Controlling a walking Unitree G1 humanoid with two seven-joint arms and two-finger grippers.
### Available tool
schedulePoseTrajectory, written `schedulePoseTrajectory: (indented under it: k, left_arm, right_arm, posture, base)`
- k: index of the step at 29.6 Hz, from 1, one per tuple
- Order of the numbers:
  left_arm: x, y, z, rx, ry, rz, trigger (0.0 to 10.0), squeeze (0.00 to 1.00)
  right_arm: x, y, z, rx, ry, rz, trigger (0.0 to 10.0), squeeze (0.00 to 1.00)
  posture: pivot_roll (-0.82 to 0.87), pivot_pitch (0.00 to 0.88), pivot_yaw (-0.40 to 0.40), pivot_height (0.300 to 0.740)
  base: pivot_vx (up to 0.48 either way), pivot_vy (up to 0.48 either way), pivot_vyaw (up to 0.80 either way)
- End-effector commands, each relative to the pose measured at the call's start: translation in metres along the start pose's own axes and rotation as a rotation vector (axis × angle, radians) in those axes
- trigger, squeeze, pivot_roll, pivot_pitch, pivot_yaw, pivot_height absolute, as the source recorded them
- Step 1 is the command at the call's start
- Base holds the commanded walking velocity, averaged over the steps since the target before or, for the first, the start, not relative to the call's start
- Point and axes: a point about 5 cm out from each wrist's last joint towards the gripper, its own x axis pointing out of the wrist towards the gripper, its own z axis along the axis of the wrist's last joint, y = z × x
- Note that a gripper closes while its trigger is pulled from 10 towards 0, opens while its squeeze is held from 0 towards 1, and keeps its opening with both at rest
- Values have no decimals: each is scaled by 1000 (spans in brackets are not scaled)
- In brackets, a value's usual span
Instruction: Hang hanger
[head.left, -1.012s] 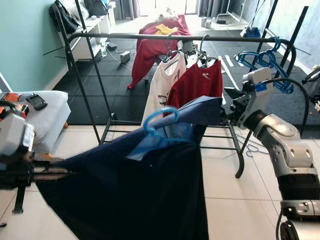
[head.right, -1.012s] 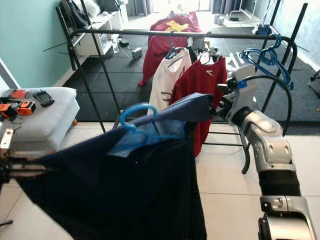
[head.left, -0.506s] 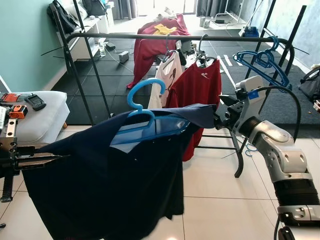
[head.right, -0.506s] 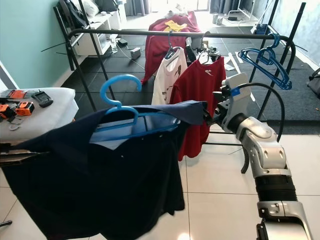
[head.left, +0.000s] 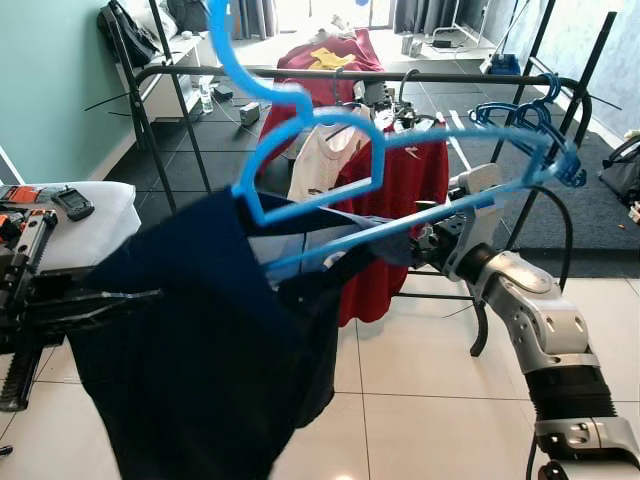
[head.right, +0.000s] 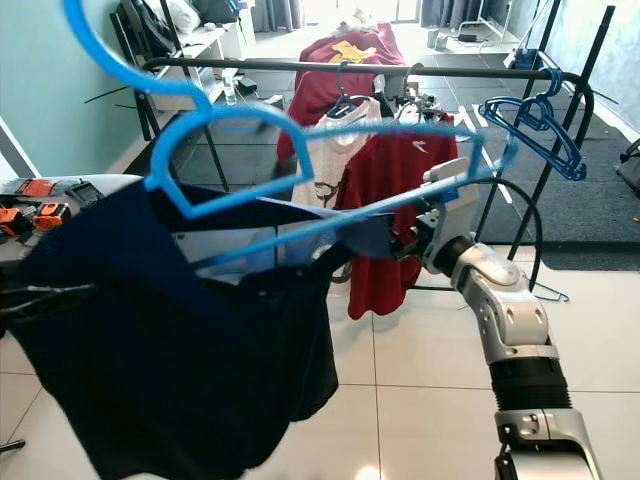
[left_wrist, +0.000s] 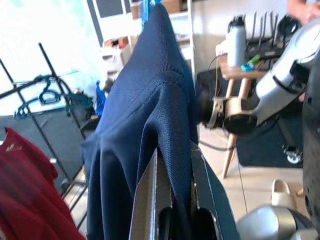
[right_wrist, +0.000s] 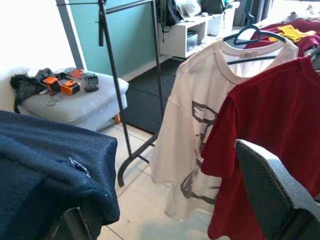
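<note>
A big blue hanger (head.left: 330, 135) hangs tilted close before me, its hook (head.right: 95, 45) up at the left and its right end bare. A navy shirt (head.left: 200, 340) sags from its left half. My left gripper (head.left: 150, 297) is at the shirt's left edge, and in the left wrist view it (left_wrist: 172, 210) is shut on a fold of that cloth (left_wrist: 145, 115). My right gripper (head.left: 420, 245) is at the shirt's right corner. In the right wrist view its fingers (right_wrist: 272, 187) stand wide apart, with navy cloth (right_wrist: 50, 165) draped over the other one.
The black rack's rail (head.left: 400, 76) runs across behind, carrying a white shirt (head.left: 315, 165), a red shirt (head.left: 400, 180) and spare blue hangers (head.left: 520, 115) at its right end. A grey ottoman (head.left: 90, 215) with tools stands at my left. Tiled floor lies below.
The hanger has risen and tipped toward the camera, its hook now high at the left. The shirt has slid off its right end and bunched to the left. My right arm has drawn inward.
</note>
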Motion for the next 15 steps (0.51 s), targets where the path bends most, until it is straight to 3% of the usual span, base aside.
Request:
schedulePoseTrajectory:
  k: [1, 6, 8, 9, 11, 12, 13, 15]
  left_arm:
    - [11, 9, -5, 29, -79, 74, 10000, 0]
    - [24, 24, -19, 11, -117, 229, 10000, 0]
    - [28, 40, -37, -32, -90, 450, 10000, 0]
    - [28, 40, -37, -32, -90, 450, 10000, 0]
    - [21, 45, -55, -8, 117, 538, 10000, 0]
    - [21, 45, -55, -8, 117, 538, 10000, 0]
    - [16, 45, -61, 15, 237, 535, 10000, 0]
    - [16, 45, -61, 15, 237, 535, 10000, 0]
  right_arm:
    - [2, 10, -10, 32, 26, 17, 10000, 0]
    - [4, 20, -13, 53, 27, 51, 10000, 0]
    - [1, 31, -12, 64, 15, 149, 10000, 0]
    - [1, 31, -12, 64, 15, 149, 10000, 0]
    - [-12, 43, -8, 73, 7, 343, 10000, 1000]
    - [-12, 43, -8, 73, 7, 343, 10000, 1000]
    - [-20, 49, -6, 71, 15, 448, 10000, 1000]
    - [-20, 49, -6, 71, 15, 448, 10000, 1000]
  posture:
    - [-108, 49, 28, 740]
    - [-107, 52, 28, 740]
    - [-107, 57, 24, 740]
    - [-107, 57, 24, 740]
    - [-105, 58, 21, 740]
    - [-105, 58, 21, 740]
    - [-104, 59, 21, 740]
    - [-104, 59, 21, 740]
  base:
    - [0, 0, 0]
    - [0, 0, 0]
    - [0, 0, 0]
    - [0, 0, 0]
    - [0, 0, 0]
    - [0, 0, 0]
    - [0, 0, 0]
    - [0, 0, 0]
